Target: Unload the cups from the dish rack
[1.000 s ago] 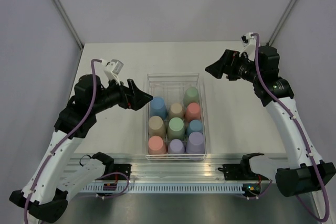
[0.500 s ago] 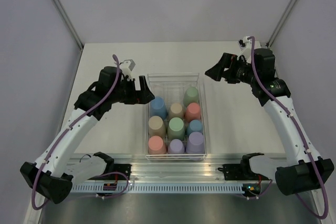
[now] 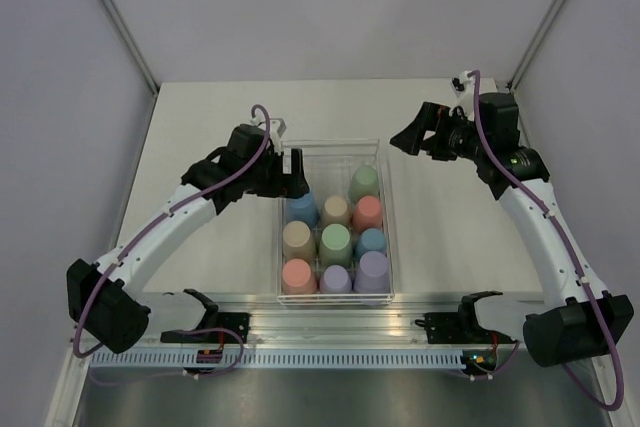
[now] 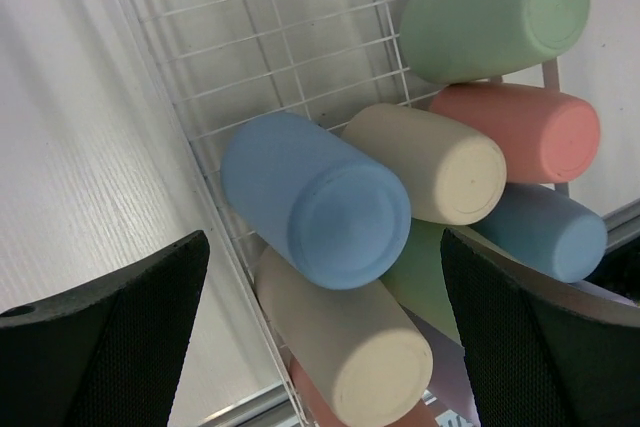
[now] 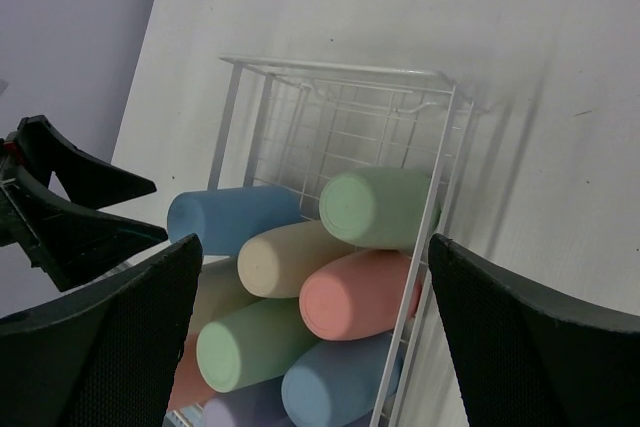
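The white wire dish rack (image 3: 330,144) sits mid-table with several pastel cups standing upside down in its near part. My left gripper (image 3: 297,177) is open at the rack's left rim, just above the blue cup (image 3: 302,207). In the left wrist view that blue cup (image 4: 320,202) lies between the open fingers (image 4: 110,347), with a beige cup (image 4: 345,347) below it. My right gripper (image 3: 404,135) is open and hangs off the rack's far right corner, apart from the green cup (image 3: 364,182). The right wrist view shows the green cup (image 5: 380,205) and salmon cup (image 5: 355,292) between its fingers.
The rack's far end (image 4: 270,37) is bare wire grid. An aluminium rail (image 3: 320,327) runs along the table's near edge by the arm bases. Grey walls close in the table on three sides.
My left arm has swung right and come down at the rack's left rim. The right arm has only shifted slightly. Both grippers stayed open.
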Controlling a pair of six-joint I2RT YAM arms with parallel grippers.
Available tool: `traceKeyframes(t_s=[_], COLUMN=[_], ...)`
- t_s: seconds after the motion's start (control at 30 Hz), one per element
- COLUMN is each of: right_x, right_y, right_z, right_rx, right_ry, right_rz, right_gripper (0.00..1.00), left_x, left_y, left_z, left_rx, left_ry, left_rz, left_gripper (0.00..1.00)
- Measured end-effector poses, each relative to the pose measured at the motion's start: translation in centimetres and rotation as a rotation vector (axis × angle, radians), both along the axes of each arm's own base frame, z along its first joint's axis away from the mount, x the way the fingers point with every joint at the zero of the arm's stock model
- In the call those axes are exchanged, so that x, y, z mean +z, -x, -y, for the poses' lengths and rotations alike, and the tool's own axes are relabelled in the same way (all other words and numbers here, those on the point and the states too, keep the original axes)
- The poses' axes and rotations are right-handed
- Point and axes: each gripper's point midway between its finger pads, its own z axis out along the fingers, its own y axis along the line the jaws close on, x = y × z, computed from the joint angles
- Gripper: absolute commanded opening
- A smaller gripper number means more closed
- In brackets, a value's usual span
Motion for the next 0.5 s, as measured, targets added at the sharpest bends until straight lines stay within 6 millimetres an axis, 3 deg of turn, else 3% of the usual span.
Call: traceKeyframes(t_s=[0.5], right_x=[-1.1], right_y=[0.1], right_z=[0.6], right_rx=[-0.027], right_ry=[0.033], right_rz=[-0.027], right_gripper=[0.98], left_x=[-4.8], left_y=[0.0], left_z=[2.5], left_rx=[-0.057], left_ry=[-0.163], left_rz=[-0.043], left_gripper=[0.98])
